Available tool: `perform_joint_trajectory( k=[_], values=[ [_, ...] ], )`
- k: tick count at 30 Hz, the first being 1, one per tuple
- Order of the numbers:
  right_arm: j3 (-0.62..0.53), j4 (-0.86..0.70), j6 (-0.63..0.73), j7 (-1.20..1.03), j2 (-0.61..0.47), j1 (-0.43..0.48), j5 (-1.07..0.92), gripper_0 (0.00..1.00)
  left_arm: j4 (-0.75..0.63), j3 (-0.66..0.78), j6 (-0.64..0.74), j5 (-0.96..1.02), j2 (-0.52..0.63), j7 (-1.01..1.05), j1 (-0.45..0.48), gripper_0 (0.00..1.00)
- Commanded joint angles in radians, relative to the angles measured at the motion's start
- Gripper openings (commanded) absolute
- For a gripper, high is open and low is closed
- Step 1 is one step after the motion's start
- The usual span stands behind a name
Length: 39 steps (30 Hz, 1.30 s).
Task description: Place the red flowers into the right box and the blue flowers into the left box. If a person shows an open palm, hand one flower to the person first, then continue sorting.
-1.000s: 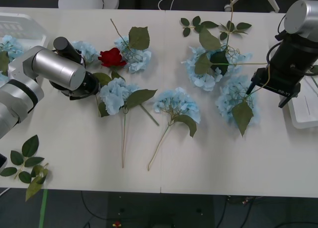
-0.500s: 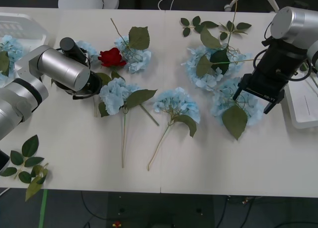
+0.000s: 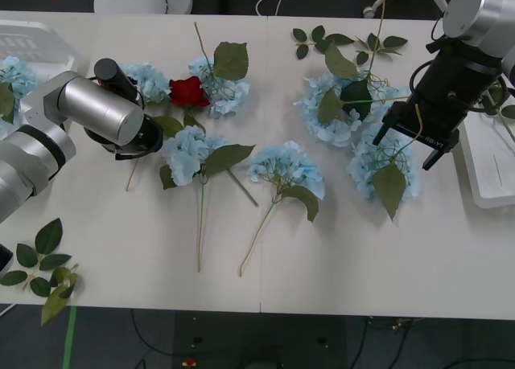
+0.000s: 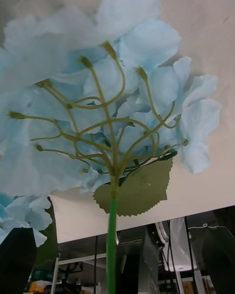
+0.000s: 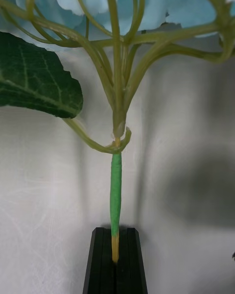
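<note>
Since the earlier frame your right hand (image 3: 419, 138) moved slightly over the counter (image 3: 322, 256), jaws open. Your left hand (image 5: 116, 259) was closed on a blue flower's stem (image 5: 115, 196); the red rose (image 3: 187, 92) shifted.

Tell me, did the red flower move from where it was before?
Yes. The red flower slid a little toward the table's far edge and slightly to the right, closer to the blue flower beside it.

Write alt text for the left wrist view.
The left gripper, black jaws shut, pinches the thin green stem of a blue flower above the white table. The stem branches upward into pale blue petals, with a dark green leaf beside it.
</note>
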Motion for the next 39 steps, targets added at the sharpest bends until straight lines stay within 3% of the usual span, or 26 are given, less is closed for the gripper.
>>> perform_joint_trajectory(
  k=[1,5,9,13,17,21,22,23,25,29,36,37,39],
  values=[
    [-0.020,0.045,-0.012,0.012,0.042,-0.054,0.026,0.99,-0.205,0.100,0.185,0.013,0.127,0.009,0.000,0.00],
    [-0.020,0.083,-0.023,0.018,0.067,-0.054,0.046,0.99,-0.383,0.196,0.406,0.016,0.256,-0.059,-0.014,0.00],
    [-0.019,0.114,-0.035,0.025,0.088,-0.054,0.054,0.99,-0.472,0.264,0.528,0.027,0.372,-0.154,-0.022,0.00],
    [-0.013,0.151,-0.058,0.034,0.116,-0.054,0.068,0.99,-0.486,0.307,0.576,-0.013,0.487,-0.278,-0.020,0.00],
    [-0.002,0.186,-0.078,0.044,0.136,-0.054,0.076,0.99,-0.444,0.307,0.541,-0.090,0.556,-0.388,-0.019,0.00],
    [0.020,0.218,-0.093,0.054,0.153,-0.054,0.076,0.56,-0.351,0.307,0.472,-0.110,0.575,-0.405,-0.009,0.00],
    [0.023,0.229,-0.095,0.054,0.156,-0.054,0.074,0.32,-0.320,0.307,0.447,-0.141,0.575,-0.408,-0.008,0.00],
    [0.024,0.235,-0.093,0.055,0.157,-0.054,0.074,0.20,-0.294,0.307,0.427,-0.164,0.575,-0.411,-0.005,0.00],
    [0.024,0.246,-0.093,0.058,0.159,-0.054,0.072,0.01,-0.231,0.305,0.369,-0.191,0.575,-0.416,0.006,0.00],
    [0.026,0.258,-0.093,0.069,0.162,-0.054,0.072,0.00,-0.152,0.307,0.235,-0.237,0.576,-0.421,0.047,0.00],
    [0.036,0.258,-0.083,0.100,0.157,-0.054,0.074,0.00,-0.142,0.307,0.100,-0.369,0.576,-0.402,0.119,0.00],
    [0.038,0.258,-0.075,0.106,0.156,-0.054,0.072,0.00,-0.142,0.307,0.097,-0.371,0.576,-0.402,0.124,0.04],
    [0.039,0.258,-0.057,0.113,0.151,-0.054,0.065,0.00,-0.141,0.308,0.097,-0.374,0.579,-0.402,0.127,0.27]
  ],
)
